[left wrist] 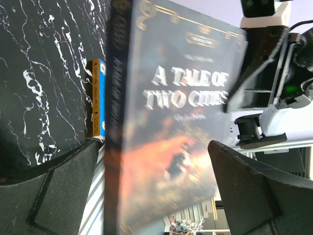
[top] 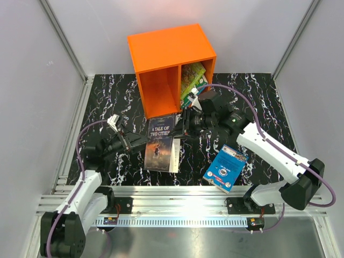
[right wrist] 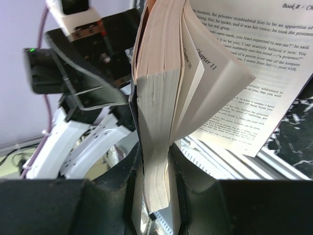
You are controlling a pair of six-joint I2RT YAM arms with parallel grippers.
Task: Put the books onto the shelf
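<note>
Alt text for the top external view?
The right gripper pinches the pages of a dark brown paperback, A Tale of Two Cities, before a bright orange two-compartment shelf, the left gripper open at its spine. Two green illustrated paperbacks lean in the shelf's right compartment; a bright blue paperback lies apart.

Splayed-open brown book [top: 160,142]; blue book [top: 226,168] flat; green books [top: 192,79] lean inside orange shelf [top: 166,48]

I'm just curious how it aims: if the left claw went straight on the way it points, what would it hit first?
The dark brown book, A Tale of Two Cities, pinched by the right gripper. It stands directly before the open left gripper; the remaining gap is hard to judge.
</note>
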